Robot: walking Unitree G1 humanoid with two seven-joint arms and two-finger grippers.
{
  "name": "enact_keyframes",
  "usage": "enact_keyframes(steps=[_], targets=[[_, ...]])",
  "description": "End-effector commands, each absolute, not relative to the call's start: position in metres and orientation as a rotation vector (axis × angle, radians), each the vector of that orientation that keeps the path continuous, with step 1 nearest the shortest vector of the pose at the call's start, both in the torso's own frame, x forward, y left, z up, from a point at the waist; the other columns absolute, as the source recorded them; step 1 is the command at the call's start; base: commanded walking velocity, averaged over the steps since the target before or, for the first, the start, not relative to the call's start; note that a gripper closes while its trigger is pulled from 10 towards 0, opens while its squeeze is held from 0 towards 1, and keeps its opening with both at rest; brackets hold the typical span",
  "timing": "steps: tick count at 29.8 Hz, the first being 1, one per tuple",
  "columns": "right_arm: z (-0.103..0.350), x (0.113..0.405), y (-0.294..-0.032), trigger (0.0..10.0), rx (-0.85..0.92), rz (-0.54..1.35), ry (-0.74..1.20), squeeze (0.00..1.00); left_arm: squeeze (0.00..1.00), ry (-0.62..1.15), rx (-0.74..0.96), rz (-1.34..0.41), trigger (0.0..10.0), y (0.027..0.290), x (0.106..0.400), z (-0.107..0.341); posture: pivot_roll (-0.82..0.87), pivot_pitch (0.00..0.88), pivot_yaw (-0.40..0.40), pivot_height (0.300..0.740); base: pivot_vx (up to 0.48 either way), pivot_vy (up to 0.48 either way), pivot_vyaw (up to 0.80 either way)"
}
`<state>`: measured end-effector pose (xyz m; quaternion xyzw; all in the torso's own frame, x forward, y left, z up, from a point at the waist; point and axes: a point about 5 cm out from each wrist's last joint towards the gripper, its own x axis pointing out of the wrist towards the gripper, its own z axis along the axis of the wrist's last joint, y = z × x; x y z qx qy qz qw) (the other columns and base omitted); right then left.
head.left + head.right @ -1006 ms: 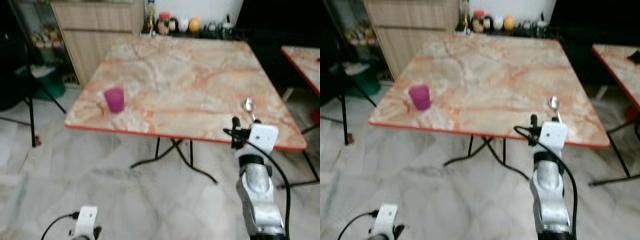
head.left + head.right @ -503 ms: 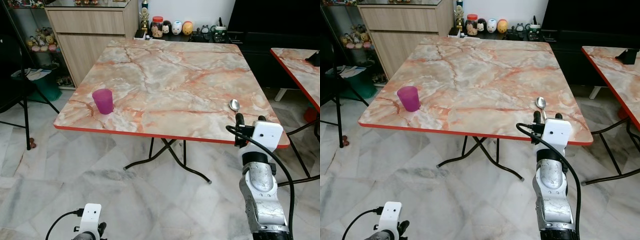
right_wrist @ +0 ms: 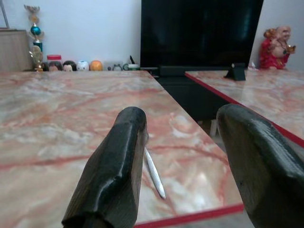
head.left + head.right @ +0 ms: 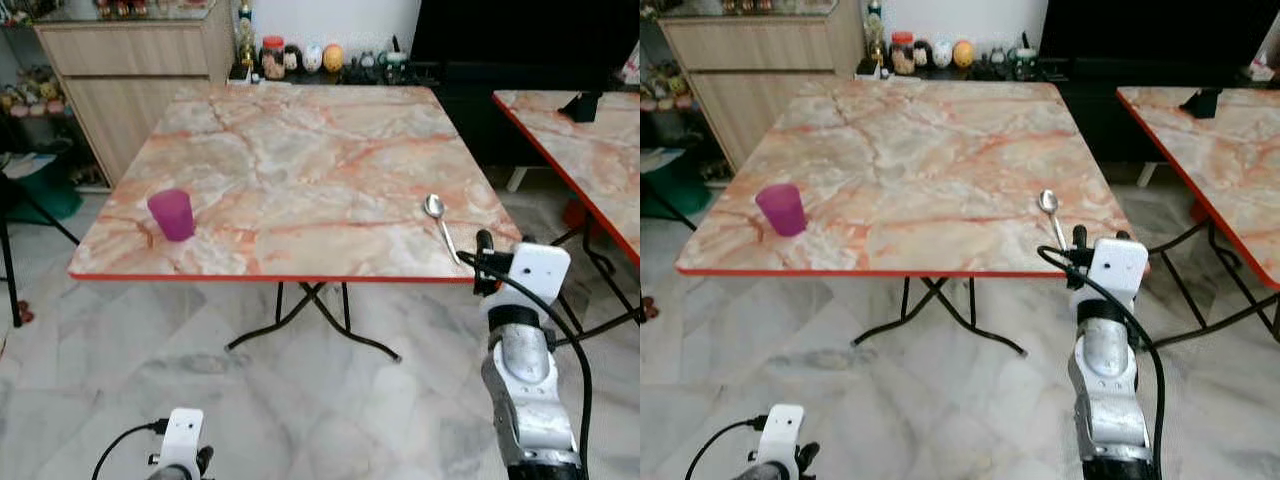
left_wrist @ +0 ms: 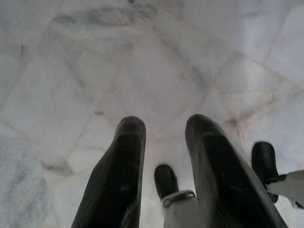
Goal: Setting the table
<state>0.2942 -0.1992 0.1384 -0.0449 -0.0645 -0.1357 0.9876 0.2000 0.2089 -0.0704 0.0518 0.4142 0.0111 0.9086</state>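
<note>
Jaws parted, empty: right gripper (image 3: 183, 156) stays at the table (image 4: 300, 150) edge beside the spoon (image 4: 438, 218), pickup pending; left gripper (image 5: 164, 156), also parted, hangs idle.

- Table (image 4: 300, 150) stands ahead on the tiled floor (image 4: 330, 410).
- Cup (image 4: 172, 214) sits upright on the table's near left corner, close to the front edge.
- Spoon (image 4: 439, 222) lies on the table near the front right corner, bowl end farther from the robot, handle pointing toward the front edge; well apart from the cup.
- Right gripper (image 3: 183, 142) is raised at the table's front right edge, just before the spoon's handle, fingers spread apart.
- Left gripper (image 5: 164, 137) hangs low at the left, over the floor, fingers parted.
- Second table (image 4: 580, 150) stands to the right.
- Cabinet (image 4: 130, 70) stands behind the table's far left corner.
- Row of jars and figurines (image 4: 300, 58) sits behind the table's far edge.
</note>
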Motion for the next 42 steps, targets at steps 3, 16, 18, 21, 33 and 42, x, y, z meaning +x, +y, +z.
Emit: enact_keyframes(steps=[3,16,18,21,33,42], targets=[[0.1428,0.2957,-0.1978,10.0,-0.092,-0.27,-0.141,0.0,0.0,0.865,0.113,0.022,10.0,0.2096,0.1979,-0.0716,0.0,0.0,-0.025,0.74,0.284,0.0,0.0],[0.1418,0.2957,-0.1974,10.0,-0.095,-0.275,-0.135,0.0,0.0,0.866,0.11,0.023,10.0,0.21,0.1974,-0.0718,0.0,0.0,-0.026,0.74,0.293,0.0,0.0],[0.1417,0.2958,-0.1967,10.0,-0.094,-0.273,-0.135,0.0,0.0,0.867,0.111,0.023,10.0,0.2101,0.1974,-0.0718,0.0,0.0,-0.026,0.74,0.292,0.0,0.0],[0.1414,0.2958,-0.1961,10.0,-0.096,-0.27,-0.134,0.0,0.0,0.866,0.113,0.023,10.0,0.2101,0.1976,-0.0717,0.0,0.0,-0.026,0.74,0.296,0.0,0.0],[0.1417,0.2947,-0.1991,10.0,-0.093,-0.282,-0.131,0.0,0.0,0.867,0.114,0.019,10.0,0.2087,0.198,-0.0718,0.0,0.0,-0.025,0.74,0.24,0.0,0.0],[0.1408,0.2938,-0.2006,10.0,-0.085,-0.284,-0.123,0.0,0.0,0.862,0.102,0.019,10.0,0.2083,0.198,-0.0717,-0.01,0.0,-0.025,0.74,0.0,0.0,0.0]])
